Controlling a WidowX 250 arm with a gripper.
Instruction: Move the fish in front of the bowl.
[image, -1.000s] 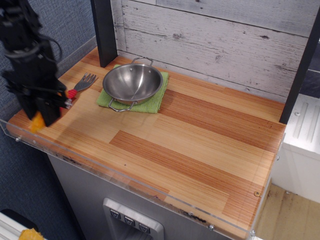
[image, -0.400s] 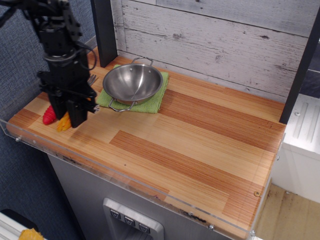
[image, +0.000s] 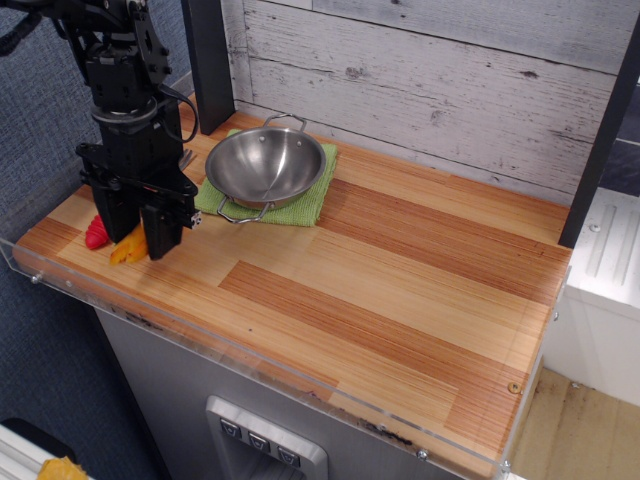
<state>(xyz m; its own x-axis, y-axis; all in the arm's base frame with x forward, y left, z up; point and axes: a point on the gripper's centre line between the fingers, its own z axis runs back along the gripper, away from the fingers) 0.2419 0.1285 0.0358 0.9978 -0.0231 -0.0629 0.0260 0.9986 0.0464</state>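
In the single camera view, looking down at an angle, the black hand hangs nose-down over the left end of the wooden tabletop, its two fingers pointing at the wood. The fish shows as an orange-yellow wedge between and just below the fingers, at their tips. The fingers stand close on either side of it and appear to pinch it, though the near finger hides most of the body, so only the lower end of the toy can be seen. Whether the fish touches the wood or hangs just clear of it cannot be told from this angle.

Just to the left of the hand, and partly behind it, a red rounded piece lies on the tabletop; it looks like the handle end of a utensil, the rest being hidden by the arm. To the right of the hand and farther back sits the bowl, shiny steel with thin wire loop handles, upright and resting on a green cloth that shows at its right and front edges. The near handle of the bowl lies close to the hand's right side but apart from it. The fish is thus to the left of the bowl and nearer the front edge of the tabletop, where a clear plastic lip runs along the rim.
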